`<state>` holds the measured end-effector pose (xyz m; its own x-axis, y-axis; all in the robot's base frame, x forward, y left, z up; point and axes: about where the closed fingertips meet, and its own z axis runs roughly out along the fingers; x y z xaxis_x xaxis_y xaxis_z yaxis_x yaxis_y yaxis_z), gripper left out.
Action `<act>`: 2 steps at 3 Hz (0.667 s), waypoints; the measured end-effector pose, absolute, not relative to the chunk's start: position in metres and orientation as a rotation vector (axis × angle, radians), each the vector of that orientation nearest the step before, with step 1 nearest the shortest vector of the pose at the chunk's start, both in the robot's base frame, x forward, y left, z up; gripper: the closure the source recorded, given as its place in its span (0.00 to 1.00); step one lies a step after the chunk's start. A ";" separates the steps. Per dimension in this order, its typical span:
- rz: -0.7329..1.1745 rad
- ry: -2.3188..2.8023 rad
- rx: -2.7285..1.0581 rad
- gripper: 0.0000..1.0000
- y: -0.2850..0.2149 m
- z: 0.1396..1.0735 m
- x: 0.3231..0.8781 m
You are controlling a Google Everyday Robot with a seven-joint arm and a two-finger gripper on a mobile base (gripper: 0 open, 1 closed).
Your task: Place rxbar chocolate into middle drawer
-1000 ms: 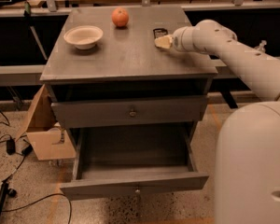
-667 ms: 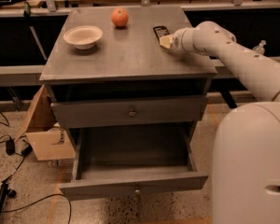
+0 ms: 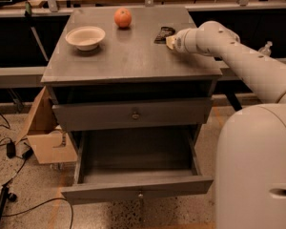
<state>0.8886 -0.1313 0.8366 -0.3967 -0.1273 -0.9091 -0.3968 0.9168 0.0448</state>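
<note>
Gripper (image 3: pixel 171 42) sits low over the top (image 3: pixel 128 61), out toward its 2 o'clock corner. The bar (image 3: pixel 163 34) lies flat just beside it at its 11 o'clock, possibly touching. Whether the gripper is open or closed I cannot tell. Over the last second it has crept slightly toward 2 o'clock, and the bar has turned on the top. So the pick looks to be at an early stage, with nothing lifted yet. The drawer (image 3: pixel 109 191) stands pulled out at 6 o'clock, ready to receive. The orange (image 3: pixel 123 18) and bowl (image 3: pixel 86 37), off toward 10 o'clock, are well apart and undisturbed.
</note>
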 end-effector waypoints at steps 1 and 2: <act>0.306 1.975 -0.379 1.00 -0.131 0.837 0.889; 0.306 1.975 -0.380 1.00 -0.131 0.837 0.888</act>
<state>0.8881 -0.1314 0.8369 -0.3967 -0.1279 -0.9090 -0.3969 0.9168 0.0443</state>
